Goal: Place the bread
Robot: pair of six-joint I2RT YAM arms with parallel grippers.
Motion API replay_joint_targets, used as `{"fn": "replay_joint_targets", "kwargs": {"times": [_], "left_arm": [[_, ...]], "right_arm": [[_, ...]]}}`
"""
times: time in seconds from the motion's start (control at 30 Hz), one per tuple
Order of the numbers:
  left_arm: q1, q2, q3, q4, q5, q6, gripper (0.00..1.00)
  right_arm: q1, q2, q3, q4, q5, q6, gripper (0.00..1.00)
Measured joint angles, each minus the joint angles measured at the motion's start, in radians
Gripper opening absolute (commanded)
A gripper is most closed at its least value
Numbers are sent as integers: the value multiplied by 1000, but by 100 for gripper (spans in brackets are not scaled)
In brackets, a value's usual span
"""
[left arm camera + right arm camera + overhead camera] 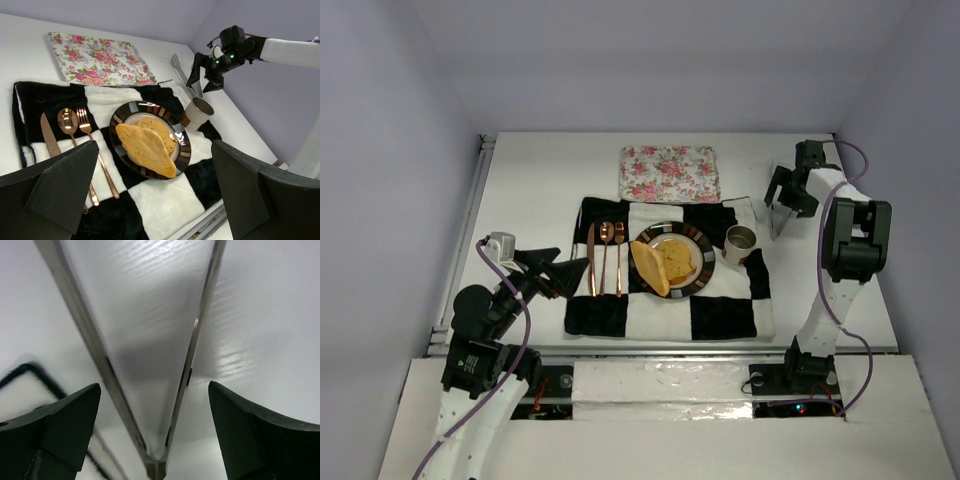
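Two golden-yellow bread slices lie on a round dark-rimmed plate (708,262) on a black-and-white checked cloth. One slice (680,257) lies flat on the plate. The other slice (648,268) lies over it and overhangs the plate's left rim. In the left wrist view the upper slice (147,150) covers part of the lower slice (161,129) on the plate (131,107). My left gripper (582,272) (154,150) is open and empty, left of the plate. My right gripper (782,195) (154,387) is open above metal tongs (777,225) (187,375) lying on the table.
A copper knife, spoon and fork (605,258) lie left of the plate. A metal mug (740,243) stands right of it on the checked cloth (720,315). A floral napkin (670,172) lies behind. A rail runs along the table's near edge.
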Motion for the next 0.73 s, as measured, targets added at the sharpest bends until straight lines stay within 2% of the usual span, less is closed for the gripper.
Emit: {"fn": "replay_joint_targets", "kwargs": {"times": [0.1, 0.17, 0.2, 0.27, 0.33, 0.37, 0.4, 0.53, 0.73], "left_arm": [[0, 2, 0, 0, -5, 0, 99], [0, 2, 0, 0, -11, 0, 99], [0, 2, 0, 0, -16, 0, 99], [0, 2, 0, -1, -29, 0, 99], [0, 3, 0, -1, -44, -1, 99], [0, 3, 0, -2, -53, -1, 99], [0, 4, 0, -2, -60, -2, 99], [0, 13, 0, -4, -84, -2, 99], [0, 22, 0, -5, -88, -3, 99]], "right_arm": [[0, -56, 0, 0, -16, 47, 96], [0, -148, -27, 27, -45, 106, 94], [0, -215, -56, 53, -64, 138, 92], [2, -402, -181, 154, -128, 220, 80], [10, -644, -333, 252, -203, 310, 25], [17, -769, -421, 329, -250, 363, 3], [28, -882, -492, 390, -292, 401, 0], [153, -1270, -763, 568, -486, 531, 0], [363, -1494, -927, 529, -588, 579, 0]]}}
